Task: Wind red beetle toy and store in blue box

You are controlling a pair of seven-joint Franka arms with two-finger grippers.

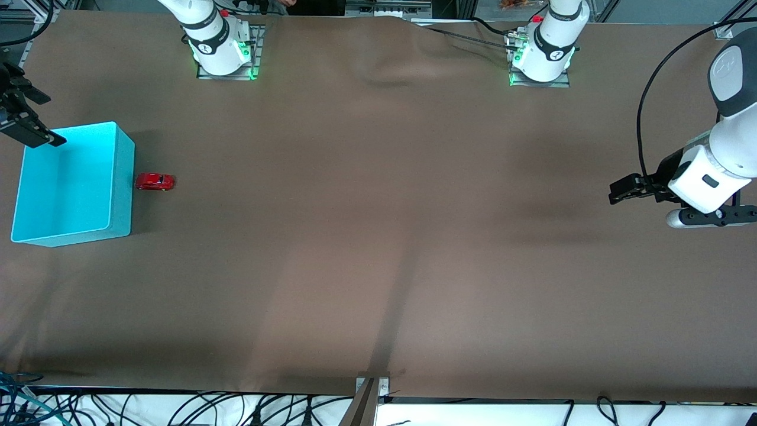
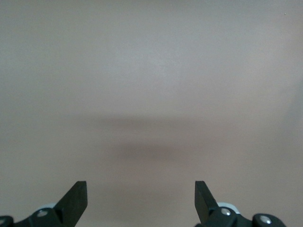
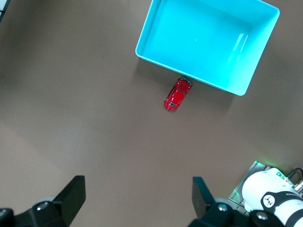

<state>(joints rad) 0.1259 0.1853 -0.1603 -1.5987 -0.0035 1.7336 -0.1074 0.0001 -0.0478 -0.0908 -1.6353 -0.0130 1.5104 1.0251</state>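
Blue box [image 1: 71,183]: nearest thing to the front camera, sitting on the counter [image 1: 378,236] at the right arm's end; no lid, nothing inside, so it is ready to take the toy.
Right gripper [image 1: 26,127]: up in the air over the box's rim at the edge farthest from the front camera, fingers spread wide with nothing between them; its wrist view looks down on both box and toy, which suits lining up a grasp.
Red beetle toy [image 1: 155,181]: on the counter, nose touching or just beside the box's outer wall on the side toward the left arm; not yet picked up, so winding and storing remain to be done.
Left gripper [image 1: 630,190]: waits over bare counter at the left arm's end, fingers apart and holding nothing, well apart from the toy.
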